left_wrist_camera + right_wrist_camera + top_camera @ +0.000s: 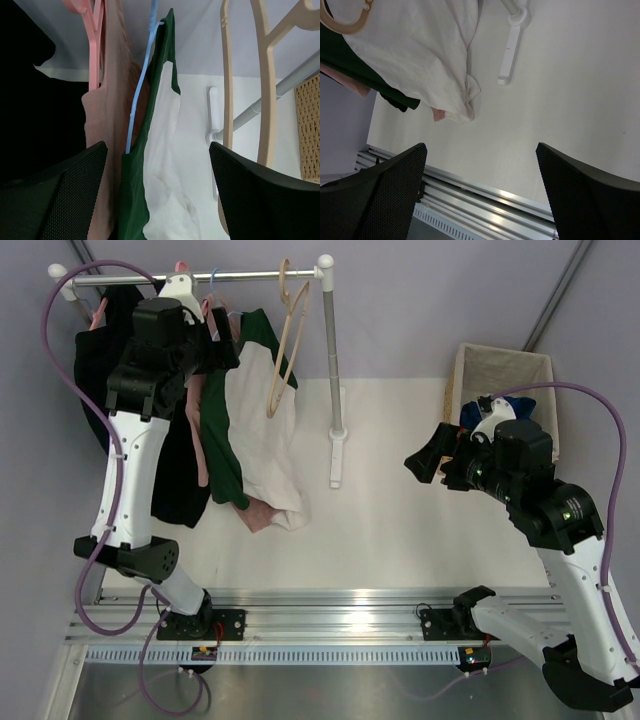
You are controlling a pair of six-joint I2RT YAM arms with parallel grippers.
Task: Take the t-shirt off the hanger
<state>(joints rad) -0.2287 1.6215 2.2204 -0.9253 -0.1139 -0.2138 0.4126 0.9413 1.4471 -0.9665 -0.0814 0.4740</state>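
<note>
Left gripper (156, 150) spread open before t-shirt (161, 165) on light-blue wire hanger (140, 85); approach step. Next I pinch its shoulder, slide off.

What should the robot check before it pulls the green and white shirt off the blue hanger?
1. Left gripper open: ok, jaws wide apart, nothing held.
2. T-shirt lined up between those jaws: ok, in the left wrist view.
3. Hanger out of the shirt: not ok, its wire runs down into the green part.
4. Right gripper open and free: ok, it is over bare table, away from the rail.
5. Hanger's hook sitting on the rail: ok, in the top view.
</note>
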